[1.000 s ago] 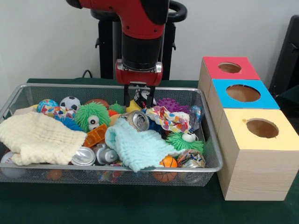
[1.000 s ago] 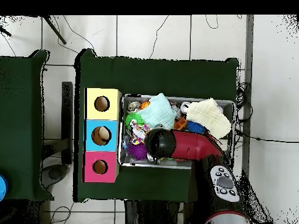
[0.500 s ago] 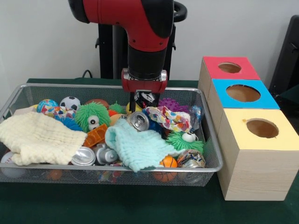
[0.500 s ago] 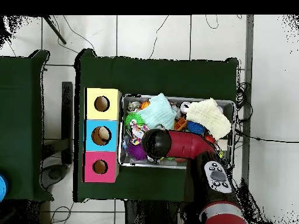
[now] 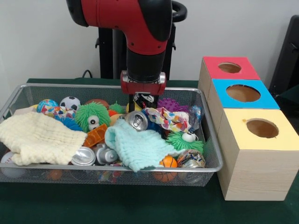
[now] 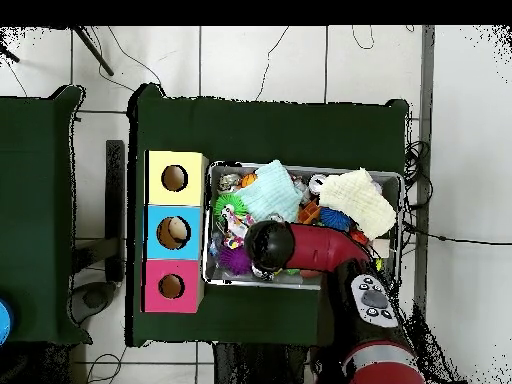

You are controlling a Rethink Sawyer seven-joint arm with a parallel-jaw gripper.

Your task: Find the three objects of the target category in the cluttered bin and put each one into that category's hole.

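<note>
Wire bin [image 5: 212, 140] packed with cloths, balls, cans; open green table [image 5: 140, 205] in front.

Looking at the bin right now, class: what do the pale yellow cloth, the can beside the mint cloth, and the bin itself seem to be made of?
Pale yellow cloth: soft woven or knitted fabric, matte, with a crinkled waffle-like texture.
Can: thin metal, probably aluminium; its silvery top is shiny and shows a pull-tab opening.
Bin: wire mesh, probably steel, with a bright silvery rim you can see through.
</note>
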